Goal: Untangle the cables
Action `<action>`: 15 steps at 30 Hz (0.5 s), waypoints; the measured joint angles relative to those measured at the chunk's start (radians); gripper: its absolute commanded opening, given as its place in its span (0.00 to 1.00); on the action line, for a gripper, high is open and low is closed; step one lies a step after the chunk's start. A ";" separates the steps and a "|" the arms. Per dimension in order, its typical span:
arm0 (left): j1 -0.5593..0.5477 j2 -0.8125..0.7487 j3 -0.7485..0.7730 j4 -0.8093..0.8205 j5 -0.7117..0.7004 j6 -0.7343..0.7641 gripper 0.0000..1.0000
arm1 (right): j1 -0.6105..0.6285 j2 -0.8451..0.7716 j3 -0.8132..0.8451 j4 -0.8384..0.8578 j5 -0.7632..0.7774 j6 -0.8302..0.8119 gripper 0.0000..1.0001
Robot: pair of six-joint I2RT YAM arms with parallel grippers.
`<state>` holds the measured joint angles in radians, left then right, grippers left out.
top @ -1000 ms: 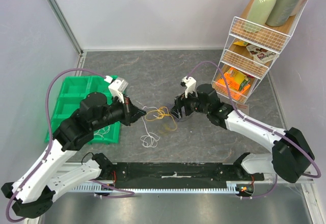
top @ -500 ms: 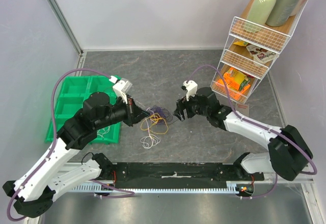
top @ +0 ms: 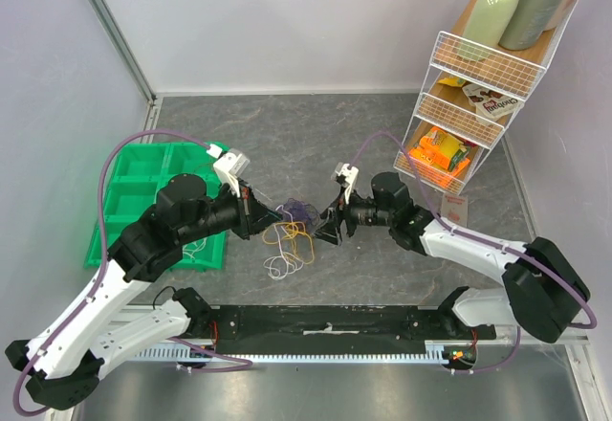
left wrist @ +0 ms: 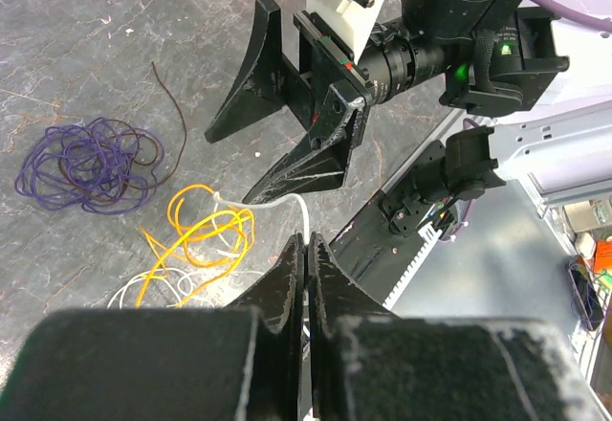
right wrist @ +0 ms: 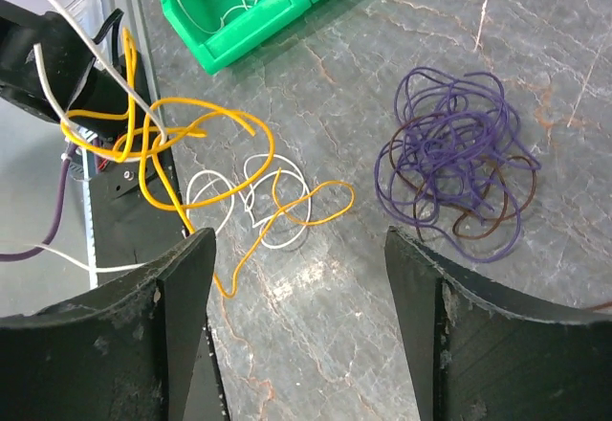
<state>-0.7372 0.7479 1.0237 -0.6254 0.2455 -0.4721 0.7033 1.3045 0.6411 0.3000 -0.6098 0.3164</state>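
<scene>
The cables lie between the arms. A purple coil (top: 302, 212) (right wrist: 454, 167) (left wrist: 86, 163) with a brown strand sits on the table. Yellow-orange loops (top: 295, 234) (right wrist: 191, 153) (left wrist: 201, 234) and white loops (top: 282, 266) (right wrist: 253, 201) lie beside it. My left gripper (top: 270, 218) (left wrist: 307, 239) is shut on a white cable that runs out past its tip; yellow strands hang close by it. My right gripper (top: 325, 230) (right wrist: 298, 239) is open, well above the table to the right of the yellow loops and the purple coil, and holds nothing.
A green compartment tray (top: 134, 191) (right wrist: 239, 0) holding white wire stands at the left. At the right a wire rack (top: 473, 86) carries bottles and snack packs. A black rail (top: 325, 323) runs along the near edge.
The yellow loops, earlier spread between the two grippers, now hang slack near the left gripper. The purple coil lies apart. My right gripper has tipped down and moved left toward the cables.
</scene>
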 measured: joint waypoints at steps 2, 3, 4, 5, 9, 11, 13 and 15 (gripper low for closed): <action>0.000 0.000 0.000 0.000 0.001 0.000 0.02 | 0.000 -0.011 -0.011 -0.005 0.017 0.013 0.79; 0.000 0.000 0.000 0.000 0.001 0.000 0.01 | 0.000 -0.023 -0.013 -0.019 0.042 0.018 0.78; 0.000 0.001 0.000 0.000 0.001 0.000 0.02 | 0.000 -0.038 -0.013 -0.035 0.076 0.024 0.78; 0.000 0.002 0.000 0.000 0.001 0.000 0.02 | 0.000 -0.053 -0.013 -0.049 0.103 0.028 0.79; 0.000 0.007 0.000 0.000 0.002 0.000 0.02 | 0.000 -0.108 -0.040 -0.034 0.109 0.057 0.78; 0.000 0.011 0.000 0.000 0.004 0.000 0.02 | 0.007 -0.105 -0.061 -0.002 0.082 0.079 0.77; 0.000 0.016 0.000 0.000 0.009 0.000 0.02 | 0.021 -0.074 -0.068 0.024 0.061 0.105 0.75; 0.000 0.018 0.000 0.000 0.017 0.000 0.02 | 0.037 -0.031 -0.068 0.057 0.046 0.127 0.69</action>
<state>-0.7372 0.7654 1.0237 -0.6254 0.2623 -0.4717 0.7399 1.2736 0.5728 0.3569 -0.5640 0.4438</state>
